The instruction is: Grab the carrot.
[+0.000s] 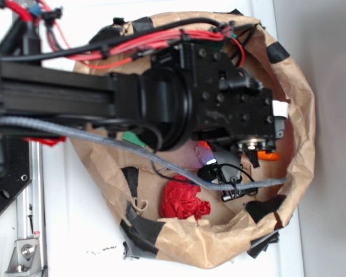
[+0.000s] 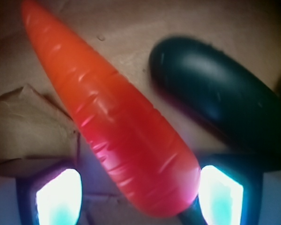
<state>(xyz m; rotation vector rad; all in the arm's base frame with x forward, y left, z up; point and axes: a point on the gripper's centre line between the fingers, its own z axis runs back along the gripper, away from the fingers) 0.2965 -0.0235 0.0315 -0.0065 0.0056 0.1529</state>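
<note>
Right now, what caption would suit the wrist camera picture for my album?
Open gripper straddling the thick end of the orange carrot, dark green cucumber lying alongside.

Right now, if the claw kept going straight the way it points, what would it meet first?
Most likely the carrot: its thick end lies between the open claw fingers. The green cucumber sits off to one side, apart. Depth is unclear.

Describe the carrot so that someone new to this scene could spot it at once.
Inside the crumpled brown paper basket, look under the gripper. The glossy orange tapered plastic carrot lies between the fingers. The smooth dark green oval toy beside it is rounder and blunt.
</note>
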